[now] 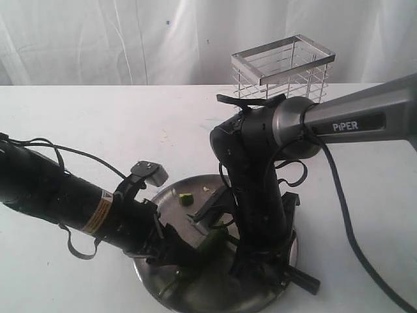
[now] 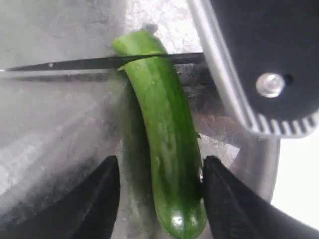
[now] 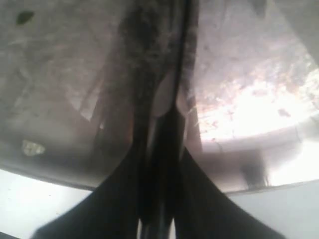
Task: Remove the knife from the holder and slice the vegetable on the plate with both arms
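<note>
The green vegetable (image 2: 169,144) lies on the steel plate (image 2: 50,124), partly hidden between the arms in the exterior view (image 1: 212,240). My left gripper (image 2: 160,164) is open and straddles it; one finger (image 2: 224,199) is against its side and the other (image 2: 94,199) stands apart. The knife blade (image 2: 99,62) lies across the vegetable near its far end. My right gripper (image 3: 162,164) points down at the plate (image 3: 60,74), shut on the black knife handle, with the blade (image 3: 182,50) running ahead. The handle's end (image 1: 305,281) sticks out past the right gripper (image 1: 260,264). The chrome wire holder (image 1: 283,65) stands behind.
A small cut green piece (image 1: 186,199) lies at the far side of the plate (image 1: 176,190). Both arms crowd over the plate, with the left gripper (image 1: 179,254) low at its near-left side. A white tabletop surrounds it, and a white curtain hangs behind.
</note>
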Controlling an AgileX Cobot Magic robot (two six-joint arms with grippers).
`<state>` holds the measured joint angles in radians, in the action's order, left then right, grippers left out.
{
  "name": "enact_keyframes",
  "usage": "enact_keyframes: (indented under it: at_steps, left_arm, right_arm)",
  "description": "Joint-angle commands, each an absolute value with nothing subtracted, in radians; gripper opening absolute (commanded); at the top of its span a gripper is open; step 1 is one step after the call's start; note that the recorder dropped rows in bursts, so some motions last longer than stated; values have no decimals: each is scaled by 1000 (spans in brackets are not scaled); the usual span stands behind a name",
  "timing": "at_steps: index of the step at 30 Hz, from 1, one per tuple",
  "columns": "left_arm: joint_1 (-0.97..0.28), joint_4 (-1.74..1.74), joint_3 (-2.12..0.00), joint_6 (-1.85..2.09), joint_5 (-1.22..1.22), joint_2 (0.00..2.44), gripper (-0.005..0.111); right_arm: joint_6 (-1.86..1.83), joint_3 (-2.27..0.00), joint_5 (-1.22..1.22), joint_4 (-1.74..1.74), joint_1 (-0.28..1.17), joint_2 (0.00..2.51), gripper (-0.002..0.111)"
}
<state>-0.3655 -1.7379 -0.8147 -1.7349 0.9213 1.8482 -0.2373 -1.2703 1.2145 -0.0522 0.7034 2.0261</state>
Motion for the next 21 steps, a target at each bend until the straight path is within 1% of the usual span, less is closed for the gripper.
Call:
enact_keyframes:
  at_steps: [1,9,16,18,21]
  left_arm:
    - [-386,-1744,-808,-1722,912,1838,55]
    - [-501,-1744,-808,-1722,808,1838,55]
    - [-511,-1744,-808,-1764,657,1838,54]
    - [-511,-1736,-808,-1775,625,1838,51]
    - [-511,-1710,-808,-1776,608,1838,40]
  right_arm:
    - [-248,-1266,1221,-56,706,2017,0]
    - [-248,-1266,1221,-56,706,2017,0]
    - [-244,-1266,1221,-56,706,2017,0]
    - [-244,-1266,1221,-56,706,2017,0]
    - [-242,-1266,1221,-56,706,2017,0]
